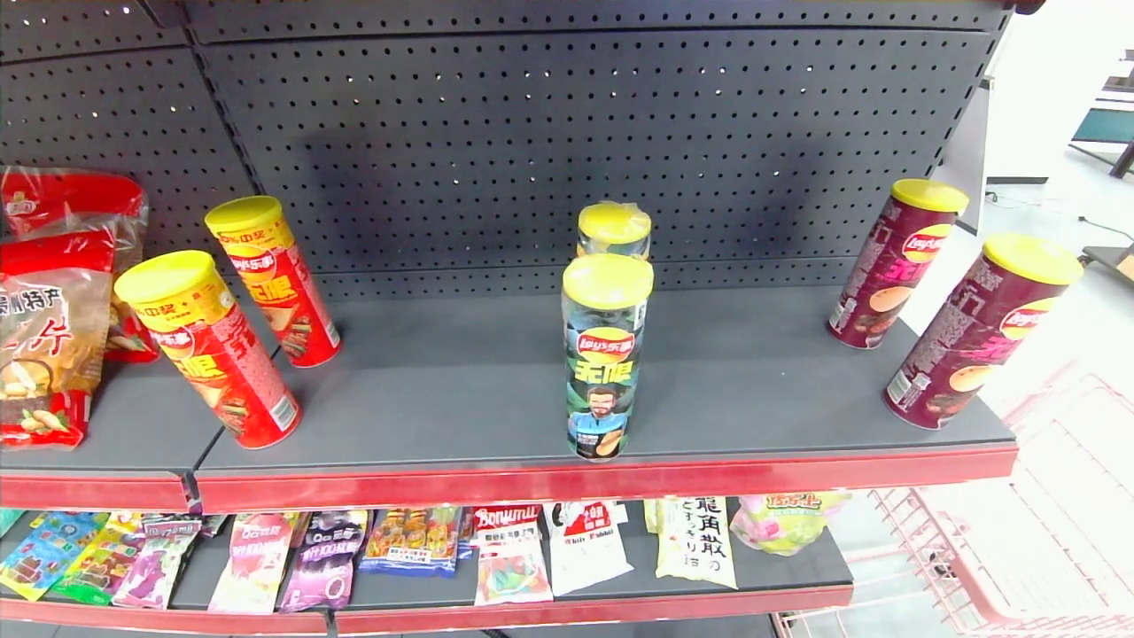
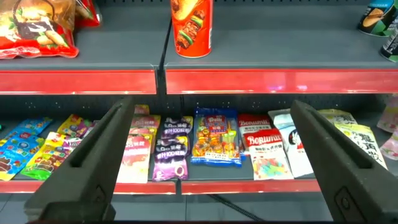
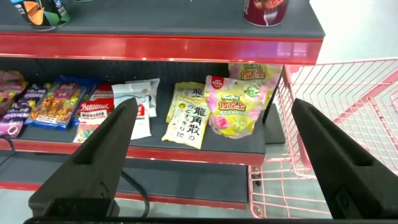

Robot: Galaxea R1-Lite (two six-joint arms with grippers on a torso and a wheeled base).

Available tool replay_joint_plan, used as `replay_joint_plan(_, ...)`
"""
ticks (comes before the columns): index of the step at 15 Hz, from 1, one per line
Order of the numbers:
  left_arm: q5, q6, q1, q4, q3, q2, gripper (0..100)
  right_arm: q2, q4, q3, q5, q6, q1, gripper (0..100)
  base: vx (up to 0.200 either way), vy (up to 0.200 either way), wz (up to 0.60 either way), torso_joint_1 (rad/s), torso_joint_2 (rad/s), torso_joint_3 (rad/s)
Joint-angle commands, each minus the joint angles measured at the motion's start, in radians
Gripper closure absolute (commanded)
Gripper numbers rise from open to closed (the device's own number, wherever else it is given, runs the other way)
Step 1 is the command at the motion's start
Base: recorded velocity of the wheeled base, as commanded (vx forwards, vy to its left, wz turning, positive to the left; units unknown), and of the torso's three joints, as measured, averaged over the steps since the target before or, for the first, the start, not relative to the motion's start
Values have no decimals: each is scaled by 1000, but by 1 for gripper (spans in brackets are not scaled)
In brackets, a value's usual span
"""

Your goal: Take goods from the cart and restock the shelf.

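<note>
6 chip cans (image 1: pixel 606 354) on shelf (image 1: pixel 443 372)

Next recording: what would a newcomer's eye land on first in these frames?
Yellow lids stand out on the upper shelf: two red chip canisters at the left, two blue-green canisters mid-shelf, one behind the other, and two maroon canisters at the right. A pink wire cart sits past the shelf's right end. The left gripper and right gripper are both open and empty, facing snack packets on the lower shelf.
</note>
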Motion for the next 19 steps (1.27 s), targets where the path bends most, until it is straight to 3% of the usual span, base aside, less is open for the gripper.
replay_joint_plan(1, 1, 0, 0, 1, 0, 0, 0, 2, 0, 0, 1, 3, 1, 0, 0, 0, 0, 0, 0, 0)
replay_joint_plan(19, 1, 0, 0, 1, 0, 0, 0, 2, 0, 0, 1, 1, -1, 0, 0, 0, 0, 0, 0, 0)
